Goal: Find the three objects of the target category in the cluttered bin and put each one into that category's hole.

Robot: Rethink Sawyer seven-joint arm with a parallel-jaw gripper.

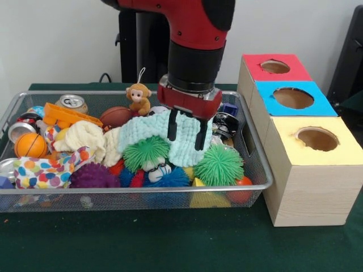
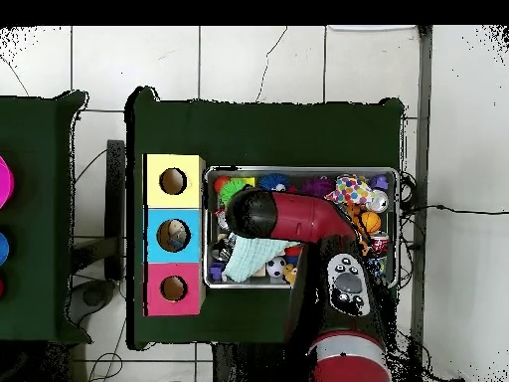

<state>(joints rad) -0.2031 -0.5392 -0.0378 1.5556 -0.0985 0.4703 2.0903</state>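
Note:
My gripper (image 1: 187, 131) hangs over the right part of the wire bin (image 1: 258, 170), open, its two black fingers (image 1: 173, 126) spread just in front of a mint-green knitted cloth (image 1: 148, 129). I see nothing held between them. A cream cloth (image 1: 85, 136) and a polka-dot cloth (image 1: 39, 170) lie to the left. Green spiky balls (image 1: 146, 153) (image 1: 219, 165) sit below the fingers. In the overhead view the arm (image 2: 288, 217) hides the gripper, and the mint cloth (image 2: 244, 261) shows beside it.
Beside the bin stands a wooden box with a red hole (image 1: 275, 67), a blue hole (image 1: 293, 98) and a yellow hole (image 1: 317, 139). Also in the bin are a monkey toy (image 1: 138, 97), a can (image 1: 72, 102), an orange ball (image 1: 29, 145) and a purple spiky ball (image 1: 93, 177).

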